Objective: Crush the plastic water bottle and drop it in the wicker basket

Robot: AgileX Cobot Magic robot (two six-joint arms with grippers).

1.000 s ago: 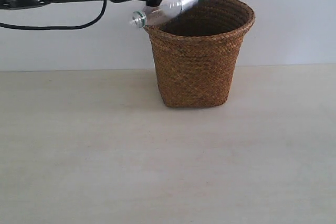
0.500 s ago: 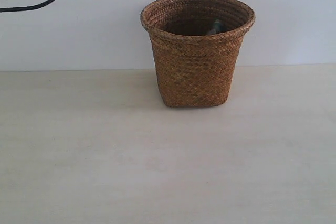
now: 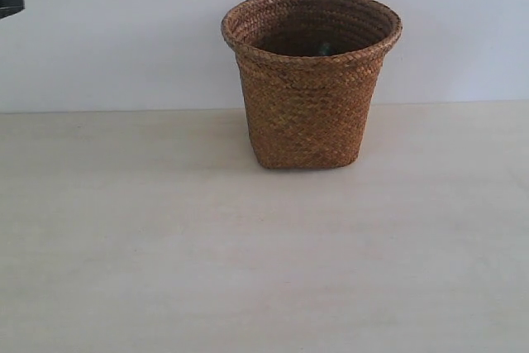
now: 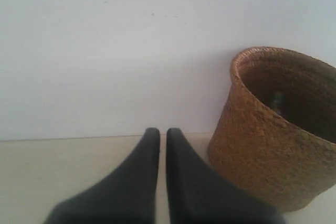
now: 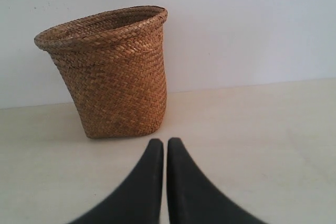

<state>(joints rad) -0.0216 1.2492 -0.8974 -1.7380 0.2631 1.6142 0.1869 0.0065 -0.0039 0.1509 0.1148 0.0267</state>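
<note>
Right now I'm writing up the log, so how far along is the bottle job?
Done: the bottle lies inside the basket, with only a sliver showing; whether it is crushed cannot be told. In hand: nothing; the left hand and right hand are shut, empty and clear of the basket. Left: seemingly nothing.
</note>
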